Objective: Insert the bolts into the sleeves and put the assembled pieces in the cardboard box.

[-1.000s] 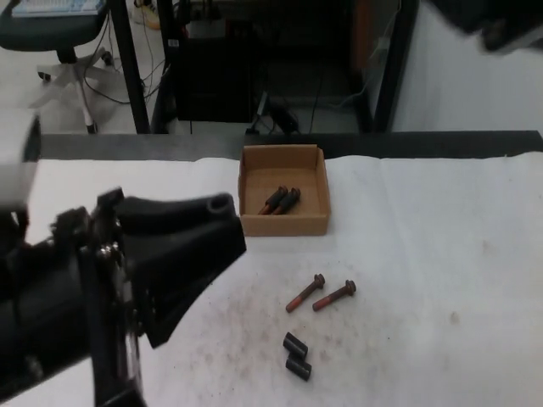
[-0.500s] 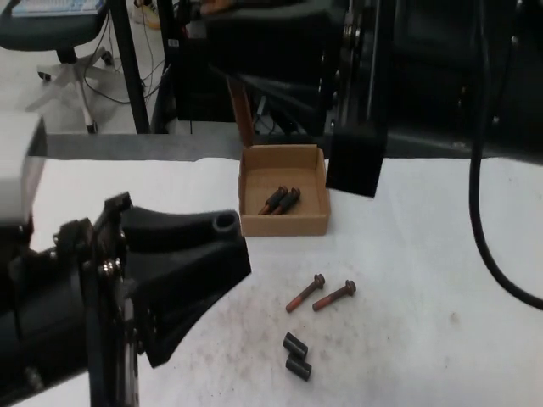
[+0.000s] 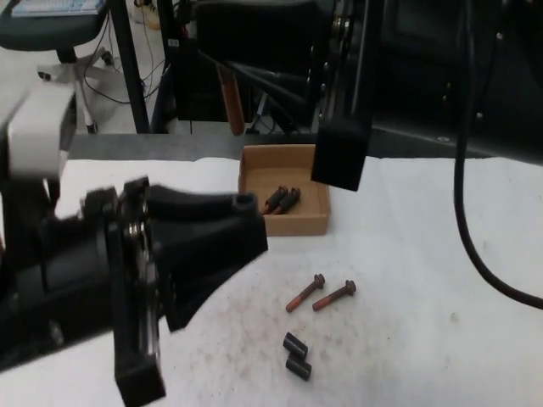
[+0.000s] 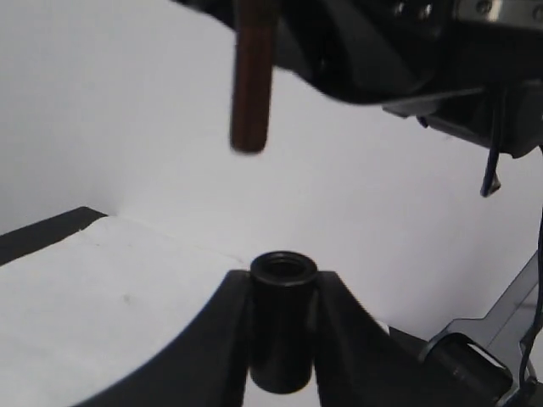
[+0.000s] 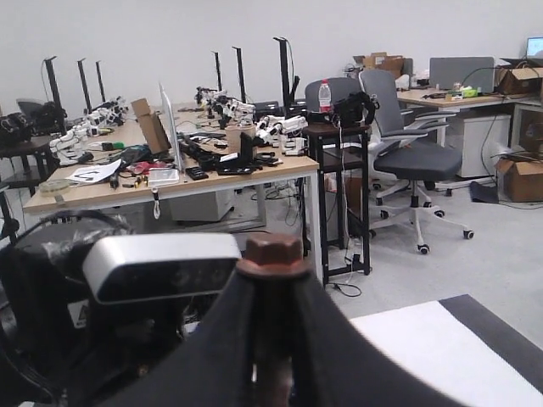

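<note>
My left gripper [image 4: 282,339] is shut on a black sleeve [image 4: 282,326], held upright with its bore facing up; the same sleeve [image 3: 246,202] tops the left arm in the high view. My right gripper [image 5: 273,339] is shut on a rusty bolt [image 5: 273,254], head toward its camera. The bolt's shank [image 4: 252,80] hangs above the sleeve, off to one side and apart from it; the shank [image 3: 229,102] also hangs in the high view. Two loose bolts [image 3: 321,293] and two loose sleeves [image 3: 296,355] lie on the white bench. The cardboard box [image 3: 284,222] holds two assembled pieces [image 3: 281,200].
The left arm's black body [image 3: 127,271] fills the near left of the bench. The right arm [image 3: 399,76] spans the upper part of the high view. A dark strip [image 3: 475,142] runs along the bench's far edge.
The right arm has swung into the high view from the right, carrying the bolt leftward over the sleeve. The left arm has risen and shifted slightly right with its sleeve.
</note>
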Available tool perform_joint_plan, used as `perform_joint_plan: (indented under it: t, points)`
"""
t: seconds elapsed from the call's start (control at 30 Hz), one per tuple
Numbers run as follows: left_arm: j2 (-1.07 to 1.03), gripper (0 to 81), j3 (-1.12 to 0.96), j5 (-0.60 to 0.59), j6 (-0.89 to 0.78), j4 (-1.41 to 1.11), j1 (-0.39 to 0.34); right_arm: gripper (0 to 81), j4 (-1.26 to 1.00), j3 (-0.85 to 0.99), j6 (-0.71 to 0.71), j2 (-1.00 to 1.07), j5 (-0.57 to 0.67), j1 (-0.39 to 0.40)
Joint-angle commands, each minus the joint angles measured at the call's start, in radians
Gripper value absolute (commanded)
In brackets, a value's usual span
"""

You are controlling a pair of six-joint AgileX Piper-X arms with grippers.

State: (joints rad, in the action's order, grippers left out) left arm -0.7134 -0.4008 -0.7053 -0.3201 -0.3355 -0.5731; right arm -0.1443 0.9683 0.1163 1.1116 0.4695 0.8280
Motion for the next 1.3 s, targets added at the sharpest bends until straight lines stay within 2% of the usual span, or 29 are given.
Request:
perform_joint_plan:
  t: [0.0,0.53,0.83,1.27]
  points:
    - [-0.012,0.4,-0.058,-0.013,0.029,-0.019,-0.003,0.8,-0.017,0.001,-0.004,-0.004,0.001,0.002]
    - [-0.012,0.4,-0.065,-0.006,0.067,-0.021,0.003,0.8,-0.017,0.001,-0.004,-0.004,0.001,0.0]
    - [-0.012,0.4,-0.065,0.023,0.067,-0.021,0.04,0.8,-0.017,0.001,-0.004,-0.004,0.017,0.0]
    - [-0.012,0.4,-0.067,0.023,0.067,-0.021,0.039,0.8,-0.017,0.001,-0.004,-0.004,0.031,0.0]
